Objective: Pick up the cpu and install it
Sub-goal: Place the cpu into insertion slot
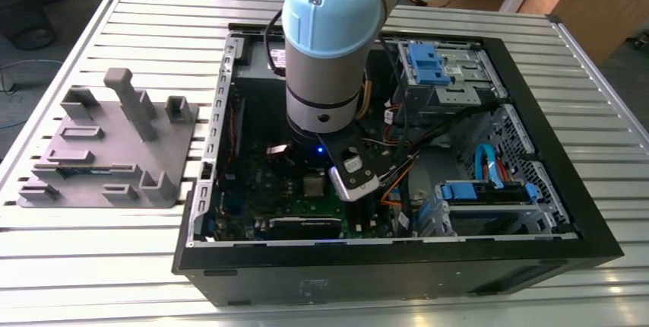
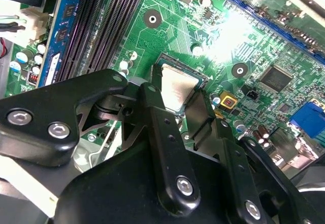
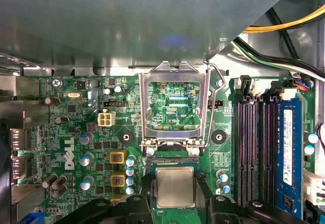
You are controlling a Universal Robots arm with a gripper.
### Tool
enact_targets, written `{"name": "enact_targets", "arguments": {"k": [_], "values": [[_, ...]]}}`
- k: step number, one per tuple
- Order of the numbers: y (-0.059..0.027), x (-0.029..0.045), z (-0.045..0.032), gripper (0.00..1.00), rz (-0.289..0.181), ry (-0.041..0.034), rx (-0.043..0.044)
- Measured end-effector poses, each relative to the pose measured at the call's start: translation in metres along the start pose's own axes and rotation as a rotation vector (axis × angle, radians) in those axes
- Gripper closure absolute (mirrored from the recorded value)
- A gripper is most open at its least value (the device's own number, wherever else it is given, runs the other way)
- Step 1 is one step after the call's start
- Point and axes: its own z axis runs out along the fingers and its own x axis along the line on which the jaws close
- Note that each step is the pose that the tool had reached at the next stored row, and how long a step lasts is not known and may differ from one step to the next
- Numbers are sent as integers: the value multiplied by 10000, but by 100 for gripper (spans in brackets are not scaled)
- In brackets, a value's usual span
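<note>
The cpu [image 2: 177, 89], a small square chip with a shiny silver top, lies level over the socket on the green motherboard [image 3: 76, 132] in both wrist views. It also appears as the cpu [image 3: 174, 186] just in front of the socket frame [image 3: 173, 142], which stands flipped up with its hollow middle showing the board behind. My gripper [image 2: 175, 96] has a black finger pressed against each of two opposite edges of the chip, so it is shut on it. In the exterior view the gripper [image 1: 350, 179] reaches down inside the open computer case [image 1: 568, 213].
Dark memory slots [image 3: 251, 148] run beside the socket, and the frame's wire lever [image 3: 221, 97] stands up next to it. Yellow and white cables [image 3: 284, 26] cross a corner. A grey plastic tray [image 1: 102, 144] with upright blocks sits outside the case, at the exterior view's left.
</note>
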Motion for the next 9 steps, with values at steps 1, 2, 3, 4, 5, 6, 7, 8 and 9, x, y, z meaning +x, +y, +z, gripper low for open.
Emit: {"name": "enact_targets", "arguments": {"k": [1,2,3,4,5,6,7,8,9], "values": [[0,0,0,55,0,0,0],[0,0,0,56,-1,-1,2],[0,-1,0,56,-1,0,2],[0,0,0,61,-1,1,2],[0,0,1,61,-1,1,1],[0,0,2,61,0,0,0],[0,0,2,61,0,0,1],[0,0,2,61,0,0,0],[0,0,3,61,0,0,1]]}}
